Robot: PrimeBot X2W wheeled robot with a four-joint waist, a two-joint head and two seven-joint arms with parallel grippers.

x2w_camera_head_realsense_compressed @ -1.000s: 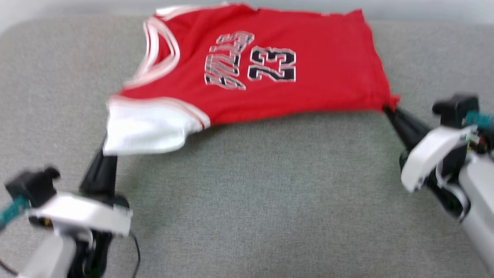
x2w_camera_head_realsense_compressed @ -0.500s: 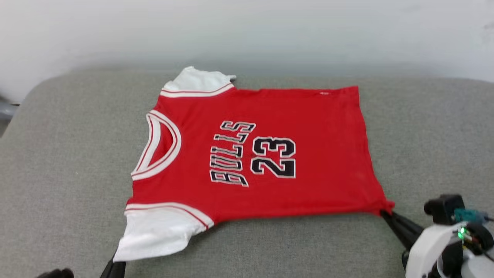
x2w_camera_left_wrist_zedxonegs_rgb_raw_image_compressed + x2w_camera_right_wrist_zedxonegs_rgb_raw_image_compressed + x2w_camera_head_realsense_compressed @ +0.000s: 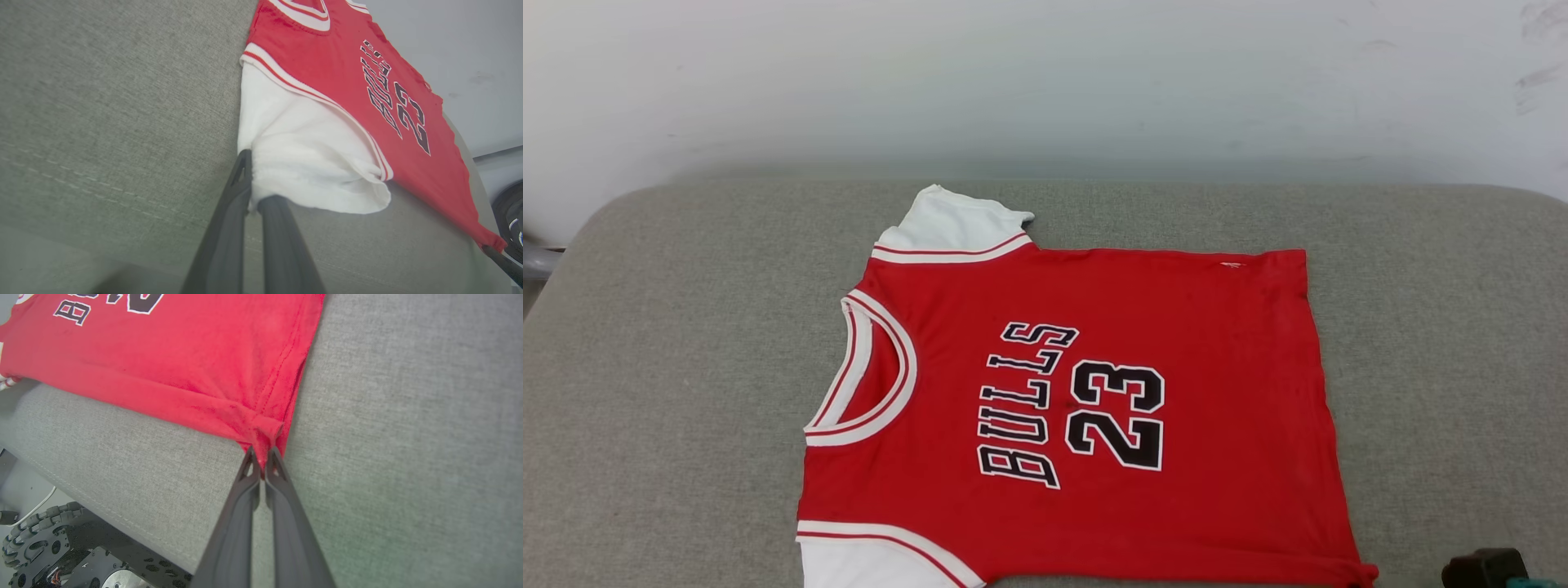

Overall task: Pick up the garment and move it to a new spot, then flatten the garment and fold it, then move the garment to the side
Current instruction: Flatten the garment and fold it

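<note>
The shirt (image 3: pixel 1094 392) has its near sleeve (image 3: pixel 866 567) cut by the head view's bottom edge; the right wrist view's top edge crops the lettering (image 3: pixel 71 312).

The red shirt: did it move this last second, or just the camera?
Both: the head view swung up, so the wall appeared and everything slid down the picture. The garment also shifted toward the front of the grey cushion. Nothing was let go: the left hand stays pinched on the white sleeve, the right hand on a hem corner.

head looks down; wrists low and close, all sharing garment (image 3: pixel 1225 367).
</note>
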